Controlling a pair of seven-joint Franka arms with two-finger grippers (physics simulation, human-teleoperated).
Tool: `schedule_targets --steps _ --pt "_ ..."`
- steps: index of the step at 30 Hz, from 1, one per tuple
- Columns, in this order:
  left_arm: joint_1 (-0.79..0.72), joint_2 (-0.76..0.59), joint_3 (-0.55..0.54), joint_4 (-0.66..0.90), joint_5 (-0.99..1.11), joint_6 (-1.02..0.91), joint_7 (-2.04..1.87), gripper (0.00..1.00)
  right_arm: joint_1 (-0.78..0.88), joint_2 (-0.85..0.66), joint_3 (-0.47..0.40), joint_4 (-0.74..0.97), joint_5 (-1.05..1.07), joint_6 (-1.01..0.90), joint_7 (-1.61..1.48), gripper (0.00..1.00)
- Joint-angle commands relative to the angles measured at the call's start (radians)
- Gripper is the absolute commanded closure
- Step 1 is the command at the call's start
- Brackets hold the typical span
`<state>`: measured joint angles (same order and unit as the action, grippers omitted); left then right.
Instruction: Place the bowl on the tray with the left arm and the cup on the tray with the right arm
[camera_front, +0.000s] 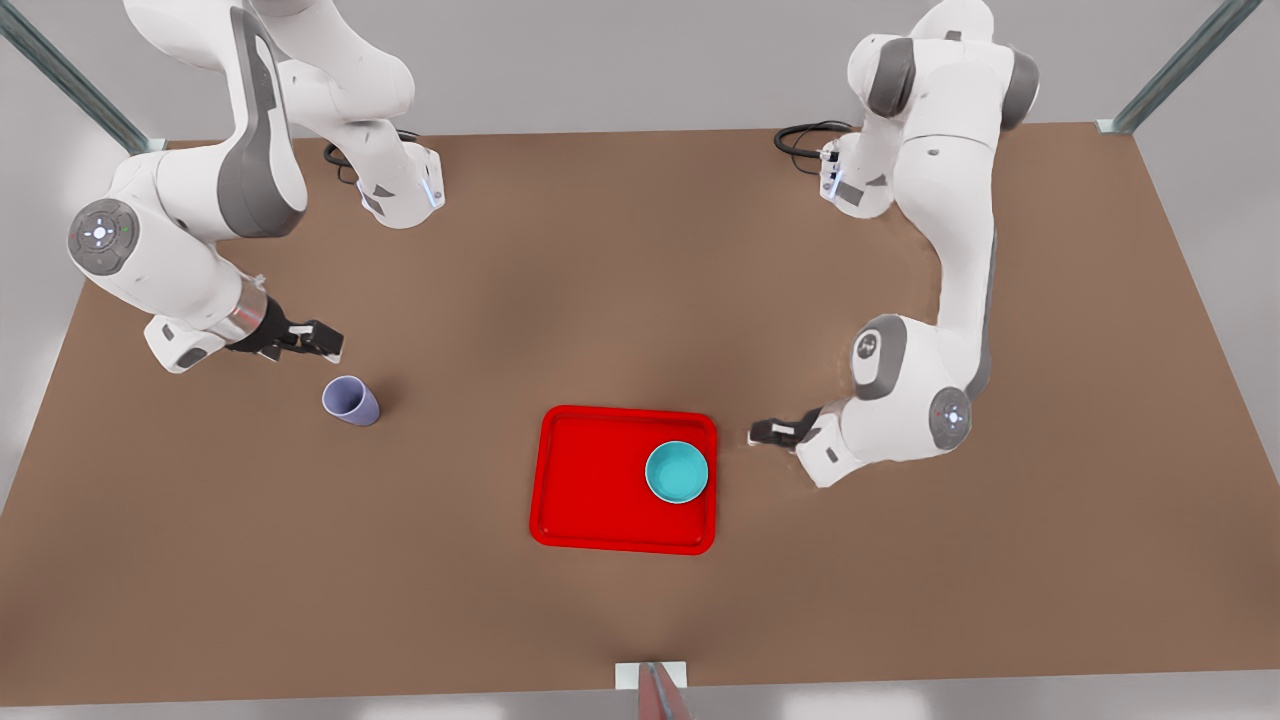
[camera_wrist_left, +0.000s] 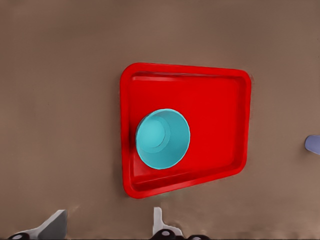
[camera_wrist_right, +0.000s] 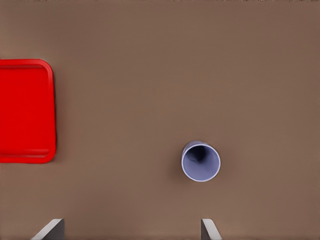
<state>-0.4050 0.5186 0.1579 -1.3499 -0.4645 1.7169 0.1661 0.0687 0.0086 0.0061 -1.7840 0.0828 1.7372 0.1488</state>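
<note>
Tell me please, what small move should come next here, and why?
Probably the right claw should go down over the cup and close on it. The bowl already sits on the tray, and the left claw is open beside the tray, holding nothing. The cup stands upright on the table, apart from the tray, near the open right claw.

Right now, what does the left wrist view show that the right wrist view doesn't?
Left wrist view alone: the bowl sitting upright inside the tray, with the whole tray outline visible. Right wrist view alone: the whole cup, upright on the brown table, apart from the tray. Shared: the tray, the table, a sliver of cup in the left one, and two spread fingertips of each arm's own pincer, left and right, both empty.
</note>
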Motion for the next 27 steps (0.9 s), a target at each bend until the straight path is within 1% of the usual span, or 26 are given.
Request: schedule_targets --steps 1,2,4,5,6,8,10,12,13,15,17,19,22,27 --pt "-0.001 -0.023 -0.001 0.000 0.585 -0.037 0.007 0.00 -0.070 -0.001 0.000 0.000 0.000 0.001 0.000 0.00" --pt "-0.001 -0.087 -0.003 0.002 0.612 -0.089 0.003 0.00 -0.070 0.001 0.000 0.000 0.000 0.001 0.000 0.00" --pt "0.003 -0.149 -0.008 0.000 0.619 -0.111 -0.019 0.00 -0.070 0.002 0.000 0.003 0.000 0.010 0.000 0.00" --pt "0.011 -0.175 -0.026 -0.015 0.618 -0.115 -0.022 0.00 -0.070 0.016 0.000 0.024 0.000 0.007 0.000 0.00" --pt "0.055 -0.206 -0.081 -0.020 0.613 -0.117 -0.034 0.00 -0.070 0.030 0.000 0.040 0.000 0.002 0.000 0.00" --pt "0.063 -0.218 -0.083 -0.018 0.571 -0.126 -0.046 0.00 -0.064 0.082 0.003 0.077 -0.011 -0.002 -0.002 0.00" --pt "0.063 -0.218 -0.077 -0.006 0.567 -0.164 -0.053 0.00 -0.070 0.093 -0.002 0.072 -0.029 0.005 0.000 0.00" --pt "0.066 -0.233 -0.047 -0.006 0.567 -0.195 -0.050 0.00 -0.092 0.097 -0.005 0.008 -0.035 0.044 0.000 0.00" --pt "0.066 -0.241 -0.047 -0.006 0.569 -0.207 -0.051 0.00 -0.080 0.088 -0.005 -0.055 -0.040 0.123 -0.002 0.00" --pt "0.066 -0.241 -0.046 -0.005 0.572 -0.212 -0.051 0.00 -0.075 0.094 -0.002 -0.113 -0.040 0.159 0.000 0.00" --pt "0.066 -0.261 -0.035 -0.005 0.569 -0.223 -0.053 0.00 -0.075 0.062 0.005 -0.268 -0.040 0.314 -0.002 0.00" --pt "0.066 -0.259 -0.035 -0.005 0.569 -0.232 -0.051 0.00 -0.086 0.073 0.005 -0.327 -0.040 0.380 -0.011 0.00" --pt "0.066 -0.259 -0.035 -0.006 0.569 -0.232 -0.053 0.00 -0.115 0.117 0.000 -0.351 -0.038 0.421 -0.046 0.00" --pt "0.066 -0.253 -0.034 -0.006 0.569 -0.232 -0.053 0.00 -0.129 0.122 -0.005 -0.405 -0.032 0.458 -0.052 0.00"
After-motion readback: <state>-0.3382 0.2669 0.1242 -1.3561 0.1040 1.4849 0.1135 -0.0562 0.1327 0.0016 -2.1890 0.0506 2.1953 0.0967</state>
